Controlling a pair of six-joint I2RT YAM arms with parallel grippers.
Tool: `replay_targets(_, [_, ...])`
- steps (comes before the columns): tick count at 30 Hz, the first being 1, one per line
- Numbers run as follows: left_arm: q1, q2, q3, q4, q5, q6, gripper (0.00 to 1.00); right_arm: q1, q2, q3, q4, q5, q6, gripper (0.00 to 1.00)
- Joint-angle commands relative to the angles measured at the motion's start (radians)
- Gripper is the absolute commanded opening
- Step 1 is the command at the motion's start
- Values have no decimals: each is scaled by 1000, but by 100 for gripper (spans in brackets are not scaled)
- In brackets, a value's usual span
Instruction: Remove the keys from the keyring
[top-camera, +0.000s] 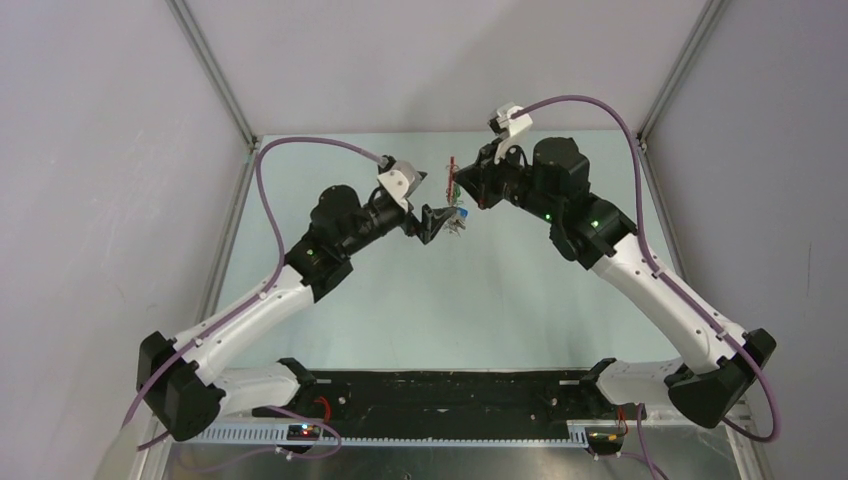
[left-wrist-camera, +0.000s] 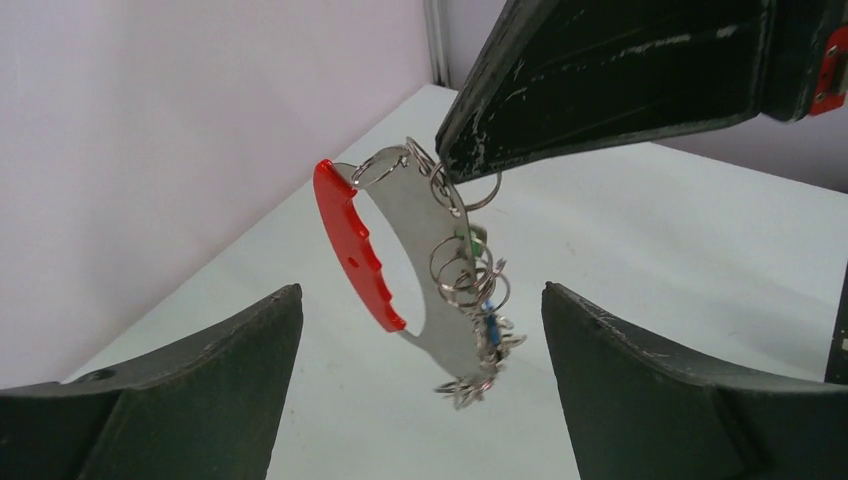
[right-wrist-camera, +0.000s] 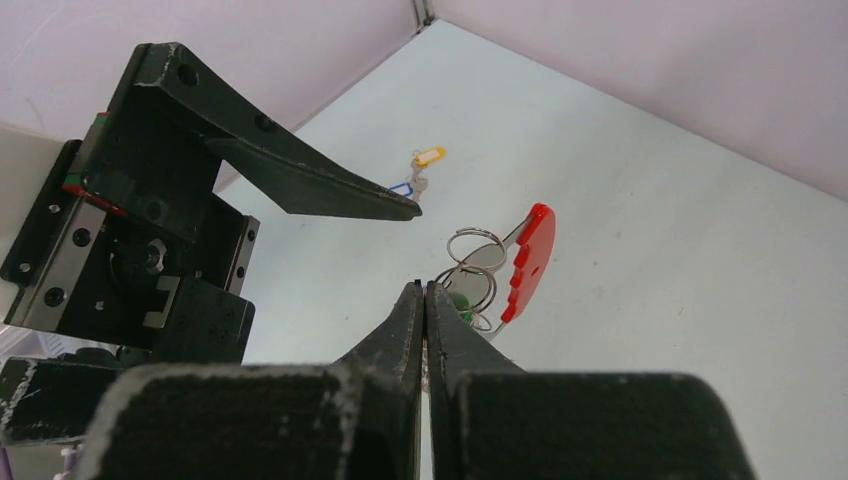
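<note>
item: keyring (left-wrist-camera: 440, 285), flat silver metal with a red band (left-wrist-camera: 345, 235) along one curved edge. it hangs roughly upright in the air above the worktop (left-wrist-camera: 650, 250), between the two arms. attached: keys (left-wrist-camera: 487, 335) on small split rings (left-wrist-camera: 455, 270), bunched along the lower part, with a green tag (left-wrist-camera: 468, 238) and a blue tag (left-wrist-camera: 490, 322) showing; the exact count cannot be told. detached: two loose keys (right-wrist-camera: 418, 172), one yellow-tagged and one blue-tagged, lying on the worktop well apart from the ring. right pincer (right-wrist-camera: 425, 292): fingers pressed together, pinching the keyring at its upper end among the topmost split rings; whether it grips the plate itself or a ring on it cannot be told. left pincer (left-wrist-camera: 420, 292): spread wide, holding nothing and touching nothing, with the keyring hanging in the gap between its fingers. step in hand, as judged: the left pincer is to take one key from the bunch. handling notes: close on a single tag or key blade low in the bunch, not on the plate or the red band. draw the key along the ring's opening rather than straight away, or the split ring is likely to bind. the right pincer should hold firm so the keyring does not swing or twist out. risk: catching two keys at once, since they overlap closely.
</note>
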Motion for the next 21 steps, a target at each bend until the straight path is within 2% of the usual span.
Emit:
replay_targets(1, [-26,24,52,28,7,33,92,14,-39,11,54,29,20,0])
replay_targets(9, [-78,20,1,38,-32,58,92,50,-26,-3,72,40,23,0])
replay_targets(11, [-80,1,-4,38,-70,58,86,68,-24,-3,73,45,23,0])
replay_targets(12, [-80,-5,-5,38,-102,67,75,73,-24,-3,73,48,20,0])
replay_targets(13, [-81,-19,-11,36,-112,89,67,81,-25,-3,68,54,19,0])
replay_targets(14, [-80,-27,-15,31,-128,104,50,86,-29,-3,64,59,16,0])
replay_targets(15, [-80,-44,-29,28,-133,131,43,93,-32,-3,56,64,15,0])
replay_targets(17, [-80,-67,-46,28,-142,162,14,99,-44,-7,49,71,14,0])
replay_targets(19, [-80,-83,-54,27,-152,170,2,101,-63,-18,47,78,12,0])
replay_targets(21, [-81,-94,-53,18,-135,180,0,102,-80,-32,45,81,8,0])
